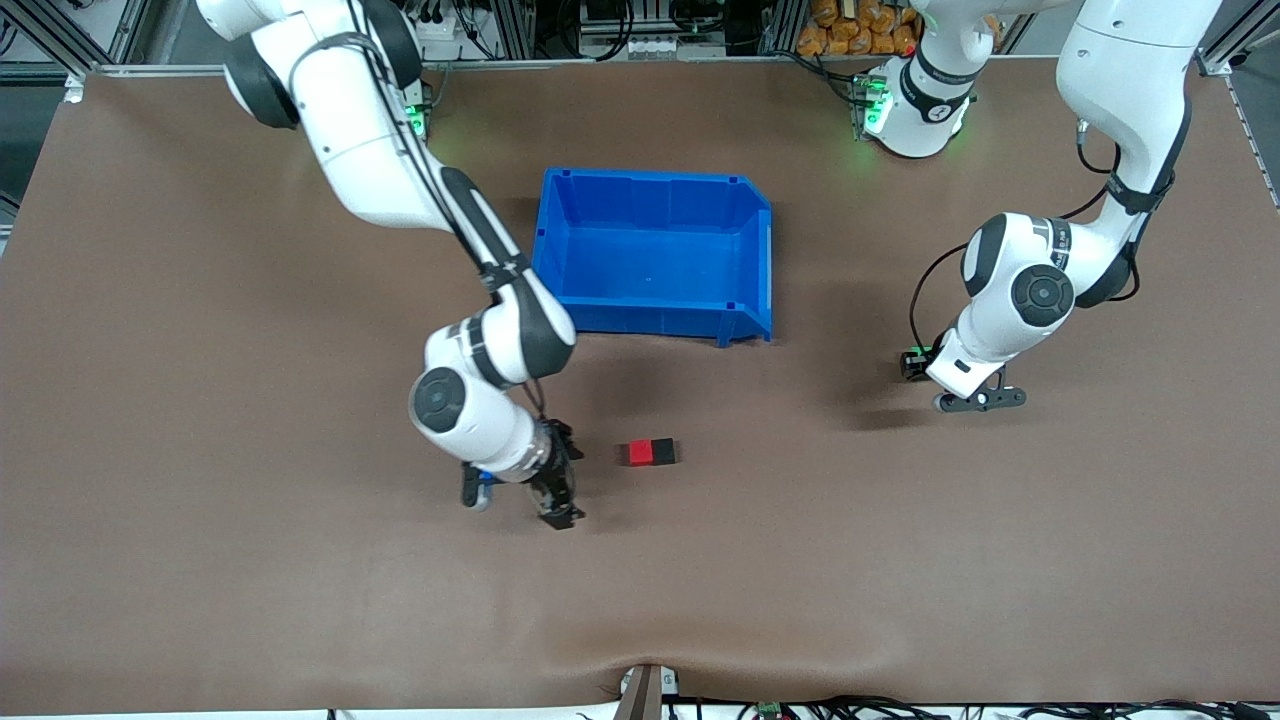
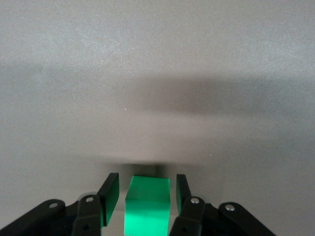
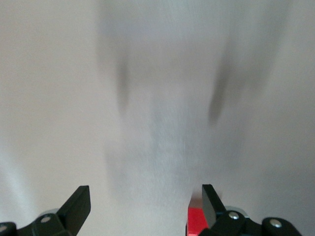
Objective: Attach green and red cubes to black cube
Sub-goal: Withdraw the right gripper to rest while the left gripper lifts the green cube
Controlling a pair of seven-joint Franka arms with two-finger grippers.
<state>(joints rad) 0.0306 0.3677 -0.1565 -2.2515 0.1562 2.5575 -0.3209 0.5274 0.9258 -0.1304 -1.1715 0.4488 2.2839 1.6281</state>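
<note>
L gripper [image 2: 142, 196] seemingly straddling green cube [image 2: 147, 206].

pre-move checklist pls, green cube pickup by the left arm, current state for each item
1. Green cube sits between the left end effector fingers: ok.
2. Fingers clamped on the green cube: not ok, a gap shows on both sides in the left wrist view.
3. Red cube joined to black cube: ok, they sit flush side by side on the table.
4. Right end effector open and off the pair: ok, fingers spread, red cube just beside one finger in its wrist view.
5. Free face of black cube toward the left arm's end: ok, nothing against it.
6. Blue bin out of the way: ok, farther from the front camera than the pair.
</note>
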